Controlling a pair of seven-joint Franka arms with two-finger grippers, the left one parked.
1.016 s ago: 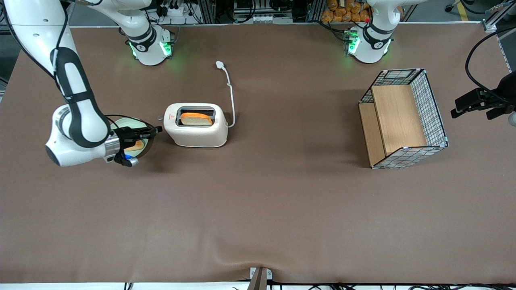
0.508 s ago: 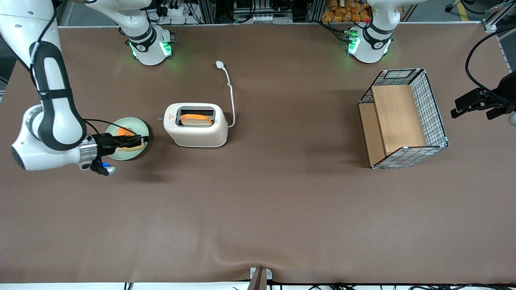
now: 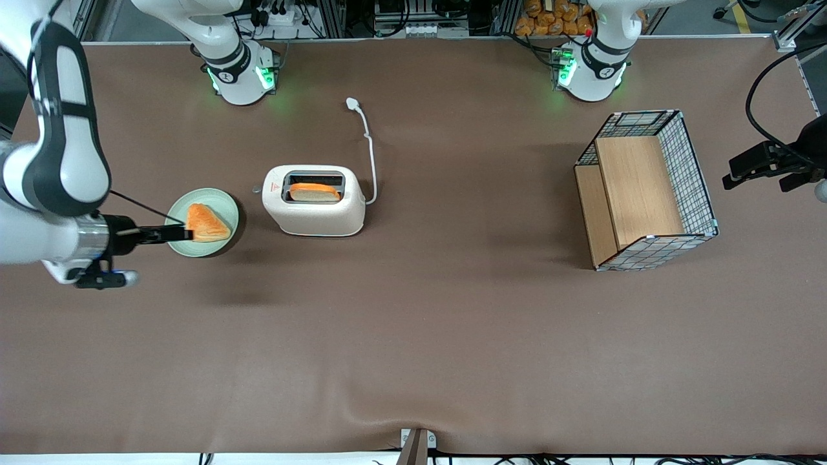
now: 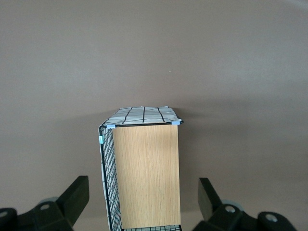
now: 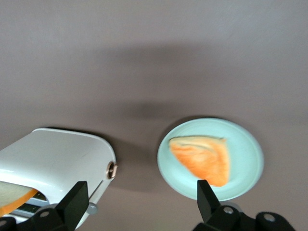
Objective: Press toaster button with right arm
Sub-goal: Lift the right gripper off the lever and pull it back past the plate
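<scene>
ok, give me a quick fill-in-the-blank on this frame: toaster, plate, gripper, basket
1. A slice of bread sits in one slot of the toaster; the other slot is ____.
2. The wedge of toast lies on a pale green ____.
3. The gripper is open, over the plate edge, touching ____ of the toaster.
4. The wire basket lies toward the ____ arm's end of the table.

Missing words: empty; plate; nothing; parked

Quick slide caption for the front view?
Gripper open beside the toast plate, clear of the toaster and its button.
</scene>
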